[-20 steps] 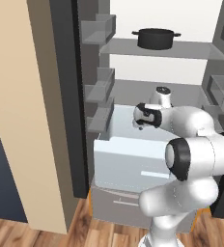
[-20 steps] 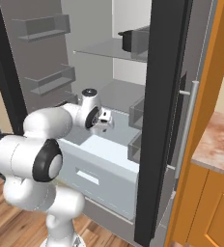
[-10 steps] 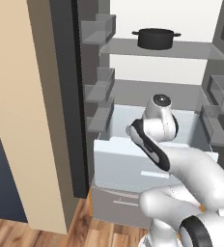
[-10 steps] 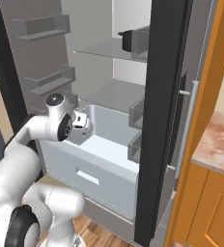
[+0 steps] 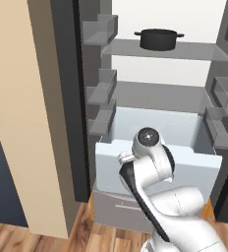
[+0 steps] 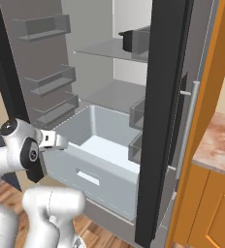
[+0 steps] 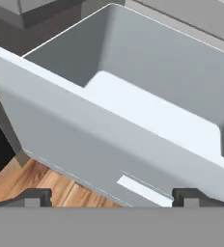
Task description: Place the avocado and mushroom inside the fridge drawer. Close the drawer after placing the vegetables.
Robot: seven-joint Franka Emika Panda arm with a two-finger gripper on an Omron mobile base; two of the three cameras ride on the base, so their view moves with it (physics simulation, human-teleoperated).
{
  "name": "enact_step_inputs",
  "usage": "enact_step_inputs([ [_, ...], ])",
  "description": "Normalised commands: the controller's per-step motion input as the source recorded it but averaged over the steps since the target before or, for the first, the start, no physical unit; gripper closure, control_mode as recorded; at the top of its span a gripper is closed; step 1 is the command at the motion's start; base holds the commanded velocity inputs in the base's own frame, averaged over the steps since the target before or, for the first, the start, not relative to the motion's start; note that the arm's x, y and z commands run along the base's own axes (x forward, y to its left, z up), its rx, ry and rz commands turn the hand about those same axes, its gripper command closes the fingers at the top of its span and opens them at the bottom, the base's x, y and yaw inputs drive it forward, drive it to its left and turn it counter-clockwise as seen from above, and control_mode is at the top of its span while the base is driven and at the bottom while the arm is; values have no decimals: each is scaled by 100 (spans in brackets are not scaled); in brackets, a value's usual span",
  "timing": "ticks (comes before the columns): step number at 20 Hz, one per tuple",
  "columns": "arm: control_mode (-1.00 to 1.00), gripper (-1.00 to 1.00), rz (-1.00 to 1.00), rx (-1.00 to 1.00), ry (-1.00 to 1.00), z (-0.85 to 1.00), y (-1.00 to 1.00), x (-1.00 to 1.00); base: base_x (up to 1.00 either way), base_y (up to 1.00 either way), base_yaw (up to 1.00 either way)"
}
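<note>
Hand view looks onto the fridge drawer (image 7: 133, 144), pulled out and apparently bare inside, gripper (image 7: 111, 195) spread wide with nothing between its tips; the stiff, light-looking bin should slide shut by pushing its front panel

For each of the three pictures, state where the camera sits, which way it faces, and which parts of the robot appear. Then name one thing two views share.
Left base view: behind-left, facing the open fridge; arm at lower right.
Right base view: behind-right, facing the fridge; arm and gripper at lower left.
Hand view: on the hand, looking down at the fridge drawer; fingertips at bottom.
Shared: the pulled-out drawer, and the black pot.
</note>
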Motion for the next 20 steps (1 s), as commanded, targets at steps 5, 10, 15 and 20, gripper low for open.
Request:
enact_step_inputs([
  [5, -100, -100, 2, -26, 13, -37, 61, -5, 0, 0, 0],
  [10, -100, -100, 0, -15, 19, -56, 23, 33, 0, 0, 0],
  [15, -100, -100, 0, -3, 22, -32, 0, 71, 0, 0, 0],
  [20, -100, -100, 2, 0, 15, -4, -11, 71, 0, 0, 0],
])
